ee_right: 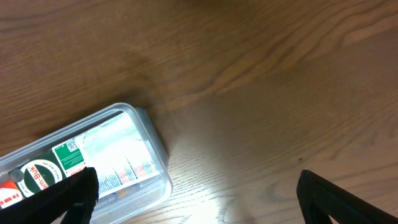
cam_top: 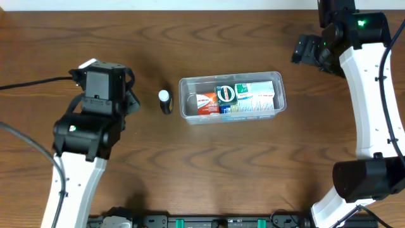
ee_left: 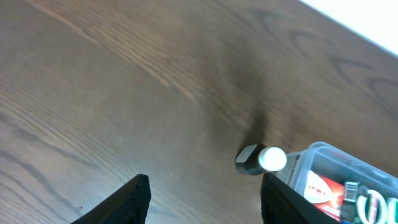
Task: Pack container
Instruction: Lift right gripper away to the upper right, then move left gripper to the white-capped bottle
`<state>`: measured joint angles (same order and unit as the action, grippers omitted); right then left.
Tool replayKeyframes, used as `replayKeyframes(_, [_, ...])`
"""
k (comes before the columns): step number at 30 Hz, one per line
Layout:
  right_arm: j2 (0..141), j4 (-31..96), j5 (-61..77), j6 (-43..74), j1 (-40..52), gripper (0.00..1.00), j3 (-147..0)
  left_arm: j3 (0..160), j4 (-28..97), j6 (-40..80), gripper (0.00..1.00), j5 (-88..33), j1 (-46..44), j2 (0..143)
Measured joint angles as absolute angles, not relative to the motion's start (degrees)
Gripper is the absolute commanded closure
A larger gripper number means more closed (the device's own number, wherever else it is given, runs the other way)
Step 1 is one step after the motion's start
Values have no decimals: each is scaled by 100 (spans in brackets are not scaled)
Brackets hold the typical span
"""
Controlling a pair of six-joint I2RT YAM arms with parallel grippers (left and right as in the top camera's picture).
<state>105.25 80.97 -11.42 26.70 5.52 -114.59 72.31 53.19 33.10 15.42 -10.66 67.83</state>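
Observation:
The clear plastic container (cam_top: 185,104) lies in the middle of the table. It holds a red and white box (cam_top: 206,101), a green box with a round label (cam_top: 226,95) and white and green boxes (cam_top: 258,96). A small black bottle with a white cap (cam_top: 165,101) stands just left of the container. It also shows in the left wrist view (ee_left: 261,160), beside the container's corner (ee_left: 316,151). My left gripper (ee_left: 205,205) is open and empty, above the wood to the left of the bottle. My right gripper (ee_right: 199,199) is open and empty, beyond the container's right end (ee_right: 152,149).
The table is dark brown wood (cam_top: 253,171). A pale wall strip runs along its far edge (cam_top: 190,3). Black cables (cam_top: 31,82) trail at the left. The right arm (cam_top: 367,95) reaches along the table's right side.

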Motion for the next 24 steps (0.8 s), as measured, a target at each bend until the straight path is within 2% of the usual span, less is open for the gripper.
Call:
replayKeyframes(10, [10525, 8099, -1142, 2670, 552, 1, -11458, 6971, 4788, 2331, 43, 1092, -1068, 8672])
replayKeyframes(18, [10525, 8097, -1142, 2670, 552, 1, -11458, 7124, 4606, 1500, 9, 768, -1070, 8884])
replayKeyframes(24, [10525, 8099, -1142, 2670, 552, 1, -11458, 7894, 4759, 1175, 9, 276, -1070, 8879])
